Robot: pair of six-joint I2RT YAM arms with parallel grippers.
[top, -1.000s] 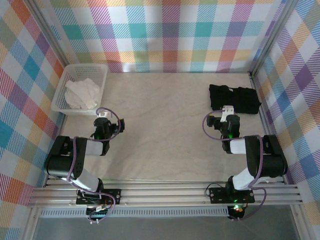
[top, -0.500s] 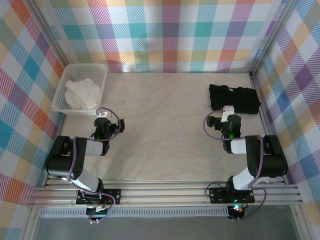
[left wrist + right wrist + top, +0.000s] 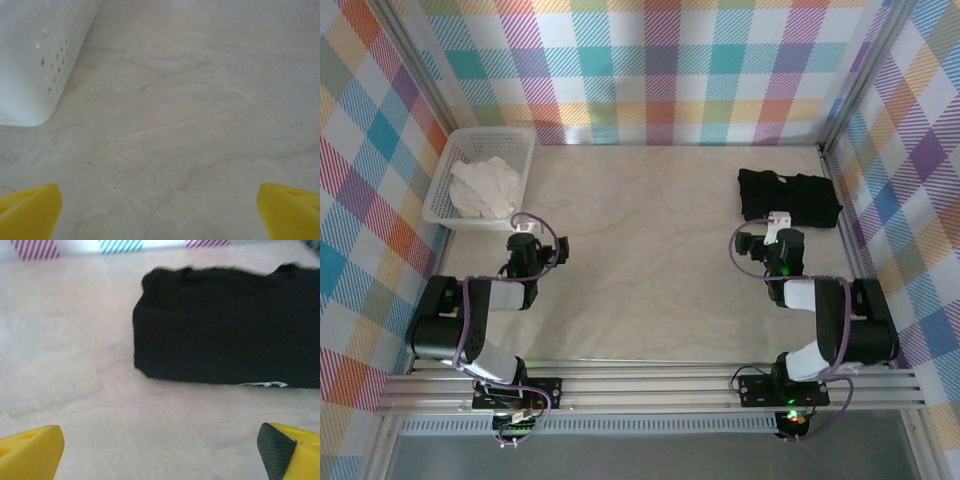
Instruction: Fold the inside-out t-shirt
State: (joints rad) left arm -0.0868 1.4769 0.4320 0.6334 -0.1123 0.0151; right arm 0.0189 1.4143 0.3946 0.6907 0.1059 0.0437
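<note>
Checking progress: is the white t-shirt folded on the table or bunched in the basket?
Bunched in the basket: the t-shirt lies as a crumpled heap inside the white basket, not spread or folded.

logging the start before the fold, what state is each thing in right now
inside-out t-shirt: crumpled in a heap in the basket, not yet folded
white basket: upright at the table's far left, holding the t-shirt
black garment: folded, lying flat at the far right
left end effector: open, empty, beside the basket
right end effector: open, empty, just short of the black garment
</note>
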